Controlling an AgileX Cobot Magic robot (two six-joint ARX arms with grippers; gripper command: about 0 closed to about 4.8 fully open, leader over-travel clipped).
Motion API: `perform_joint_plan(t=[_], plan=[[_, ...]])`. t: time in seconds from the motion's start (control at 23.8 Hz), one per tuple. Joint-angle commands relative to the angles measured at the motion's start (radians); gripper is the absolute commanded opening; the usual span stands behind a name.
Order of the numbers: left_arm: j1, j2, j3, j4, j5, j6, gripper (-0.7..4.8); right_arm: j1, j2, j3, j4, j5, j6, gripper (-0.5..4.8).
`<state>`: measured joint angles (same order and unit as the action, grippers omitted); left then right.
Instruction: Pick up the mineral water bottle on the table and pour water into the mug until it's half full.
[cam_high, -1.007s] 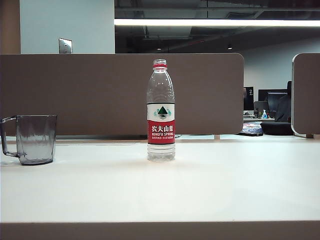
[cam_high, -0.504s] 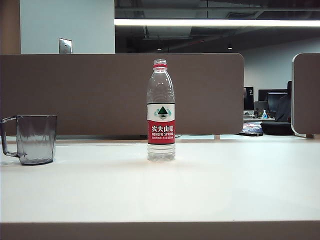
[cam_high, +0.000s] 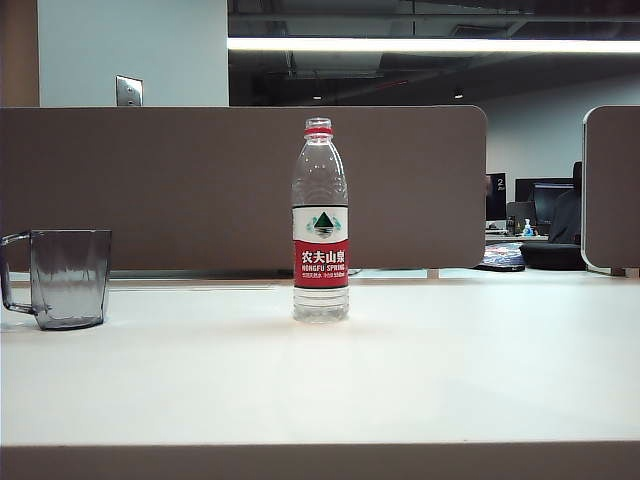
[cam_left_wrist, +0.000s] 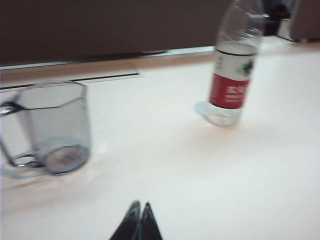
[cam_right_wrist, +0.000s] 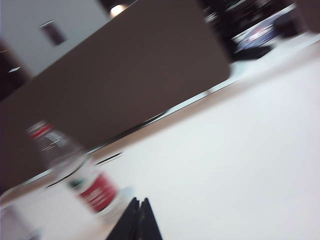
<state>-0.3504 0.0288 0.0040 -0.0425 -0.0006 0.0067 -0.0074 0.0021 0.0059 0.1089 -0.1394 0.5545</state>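
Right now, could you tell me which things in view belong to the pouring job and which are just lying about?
For the job:
- bottle, upright mid-table, uncapped
- mug, far left, upright
- table
- left gripper and right gripper, both shut, holding nothing

Just about:
- brown partition panels behind the table
- wall plate
- monitors in the background

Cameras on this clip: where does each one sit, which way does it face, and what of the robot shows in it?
Exterior view: low at the table's front edge, facing the partitions; bottle centre, mug left; no arm shows.
Left wrist view: above the tabletop, facing mug and bottle; left claw tips together, holding nothing.
Right wrist view: tilted and blurred, facing the bottle and partition; right claw tips together, holding nothing.
Shared: all three see the bottle.
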Motion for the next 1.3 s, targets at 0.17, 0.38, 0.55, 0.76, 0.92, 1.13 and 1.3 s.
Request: perform_joint_plan(t=[0.17, 0.38, 0.55, 0.76, 0.92, 1.13, 1.3], plan=[[-0.092, 0.003, 0.003, 0.014, 0.005, 0.0, -0.05, 0.002, 0.091, 0.08, -0.003, -0.138, -0.044, -0.05], [-0.092, 0.003, 0.003, 0.014, 0.005, 0.0, -0.05, 0.002, 0.336, 0.193, 0.196, -0.141, -0.207, 0.76], [-0.092, 0.003, 0.003, 0.014, 0.004, 0.0, -0.05, 0.002, 0.659, 0.336, 0.315, -0.227, -0.28, 4.42], [-0.092, 0.002, 0.003, 0.014, 0.005, 0.0, -0.05, 0.092, 1.212, 0.573, 0.432, -0.401, -0.444, 4.79], [-0.092, 0.003, 0.003, 0.013, 0.004, 0.0, -0.05, 0.184, 1.518, 0.662, 0.609, -0.379, -0.567, 4.79], [-0.092, 0.002, 0.003, 0.014, 0.004, 0.0, -0.05, 0.233, 1.791, 0.742, 0.897, -0.39, -0.566, 4.79], [-0.092, 0.002, 0.003, 0.014, 0.005, 0.0, -0.05, 0.261, 1.9, 0.823, 0.919, -0.447, -0.572, 4.79]])
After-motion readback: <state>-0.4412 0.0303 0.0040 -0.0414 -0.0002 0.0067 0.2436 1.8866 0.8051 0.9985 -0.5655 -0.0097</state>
